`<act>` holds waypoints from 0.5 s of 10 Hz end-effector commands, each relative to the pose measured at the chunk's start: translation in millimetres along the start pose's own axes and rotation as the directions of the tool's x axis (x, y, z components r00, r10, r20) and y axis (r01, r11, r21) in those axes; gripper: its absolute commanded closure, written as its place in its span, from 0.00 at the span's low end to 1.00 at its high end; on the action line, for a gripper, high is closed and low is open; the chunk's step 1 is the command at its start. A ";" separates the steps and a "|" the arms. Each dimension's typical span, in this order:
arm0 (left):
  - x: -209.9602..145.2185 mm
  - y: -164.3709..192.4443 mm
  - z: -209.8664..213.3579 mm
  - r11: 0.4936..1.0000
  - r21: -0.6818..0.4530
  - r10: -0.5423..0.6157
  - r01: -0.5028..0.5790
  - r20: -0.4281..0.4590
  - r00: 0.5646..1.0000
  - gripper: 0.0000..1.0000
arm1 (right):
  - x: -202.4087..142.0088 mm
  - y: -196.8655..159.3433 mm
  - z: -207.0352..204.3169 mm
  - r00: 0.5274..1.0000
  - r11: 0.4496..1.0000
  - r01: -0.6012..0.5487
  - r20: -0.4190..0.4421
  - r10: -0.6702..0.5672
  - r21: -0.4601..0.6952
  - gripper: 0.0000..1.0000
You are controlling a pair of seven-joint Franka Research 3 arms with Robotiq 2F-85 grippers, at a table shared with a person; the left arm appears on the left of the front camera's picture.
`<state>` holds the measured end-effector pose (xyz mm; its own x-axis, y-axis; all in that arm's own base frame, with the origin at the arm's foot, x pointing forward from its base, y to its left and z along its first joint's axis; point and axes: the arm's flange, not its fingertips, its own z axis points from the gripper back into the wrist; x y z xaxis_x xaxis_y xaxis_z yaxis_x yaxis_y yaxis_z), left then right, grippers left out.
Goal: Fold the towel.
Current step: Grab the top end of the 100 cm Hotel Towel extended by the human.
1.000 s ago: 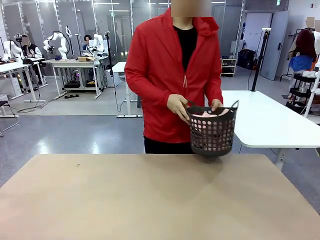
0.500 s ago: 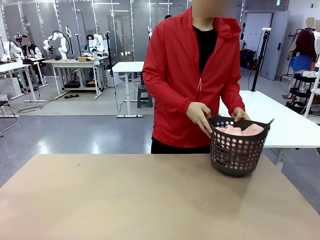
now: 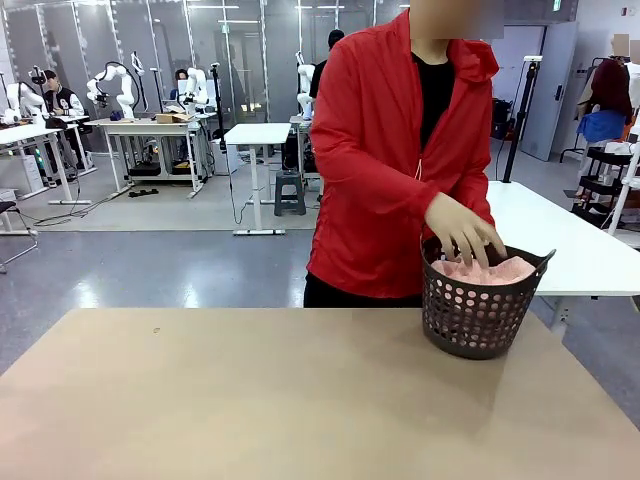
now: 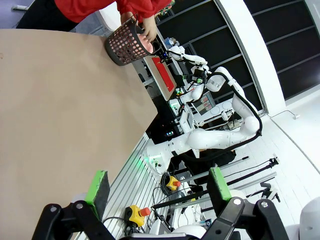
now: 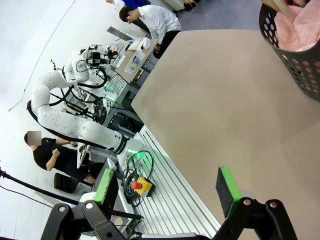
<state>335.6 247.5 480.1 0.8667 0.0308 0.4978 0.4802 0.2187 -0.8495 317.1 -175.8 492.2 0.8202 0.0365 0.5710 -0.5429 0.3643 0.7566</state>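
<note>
A dark basket with lots of round holes sits on the brown surface. It is on the robot's right side, close to the far edge where the person stands. The pink towel is bunched up inside the basket. It fills the basket to the top and pokes up a little over the rim.

The person wears a red jacket and leans over the basket. One hand reaches down into the top of it, with the fingers spread and pointing down. The fingers are on the towel or just over it. It is hard to tell if they are pinching the cloth.

In the left wrist view, the left claw is wide open, with nothing between its two green pads. It hangs by the near side of the surface, next to the silver frame there. The basket looks small at the far end, well apart from this claw. The person's hand is at its top, on the pink towel.

In the right wrist view, the right claw is wide open too, and it holds nothing. It is near the edge of the surface as well. The basket is up in the corner of that picture, with the pink towel inside. It is well apart from this claw.
</note>
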 end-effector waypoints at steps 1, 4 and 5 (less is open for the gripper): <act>-1.6 -0.7 0.6 1.000 -0.019 -0.012 0.012 0.001 1.000 0.00 | 1.0 0.0 0.8 1.000 1.000 -0.020 0.007 0.020 0.010 0.00; -1.6 -0.7 0.6 1.000 -0.019 -0.012 0.012 0.001 1.000 0.00 | 1.0 0.0 0.8 1.000 1.000 -0.020 0.007 0.020 0.010 0.00; -1.6 -0.7 0.6 1.000 -0.019 -0.012 0.012 0.001 1.000 0.00 | 1.0 0.0 0.8 1.000 1.000 -0.020 0.007 0.020 0.010 0.00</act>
<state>335.6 247.5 480.1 0.8667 0.0308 0.4978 0.4802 0.2187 -0.8495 317.1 -175.8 492.2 0.8201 0.0367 0.5711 -0.5431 0.3643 0.7565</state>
